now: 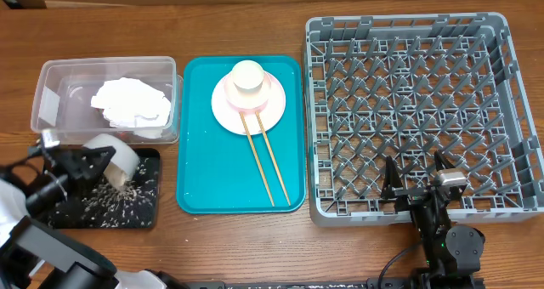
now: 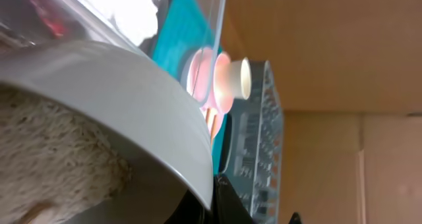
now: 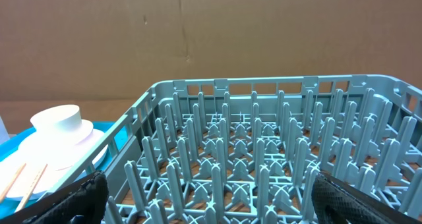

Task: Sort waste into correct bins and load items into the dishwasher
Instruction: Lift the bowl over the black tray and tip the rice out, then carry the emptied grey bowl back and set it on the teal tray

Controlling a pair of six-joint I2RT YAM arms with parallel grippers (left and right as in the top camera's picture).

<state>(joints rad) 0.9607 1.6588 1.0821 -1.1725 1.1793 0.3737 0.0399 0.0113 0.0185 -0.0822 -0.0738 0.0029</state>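
My left gripper (image 1: 99, 161) is shut on the rim of a pale bowl (image 1: 115, 157), which is tilted over the black tray (image 1: 150, 206). Loose rice grains (image 1: 109, 206) lie scattered in that tray. In the left wrist view the bowl (image 2: 132, 99) fills the lower left of the frame, rice (image 2: 46, 145) still clings inside it, and my left gripper (image 2: 217, 197) pinches its edge. A crumpled white napkin (image 1: 132, 102) lies in the clear tub (image 1: 51, 68). My right gripper (image 1: 416, 184) (image 3: 211, 204) stands open and holds nothing, over the near edge of the grey dish rack (image 1: 510, 110) (image 3: 264, 151).
Between the bins and the rack lies a teal tray (image 1: 200, 174). It carries a pink plate (image 1: 228, 110) with a white cup (image 1: 248, 75) on it, and two chopsticks (image 1: 263, 166) reaching from the plate toward the front. Brown cardboard walls stand behind the table.
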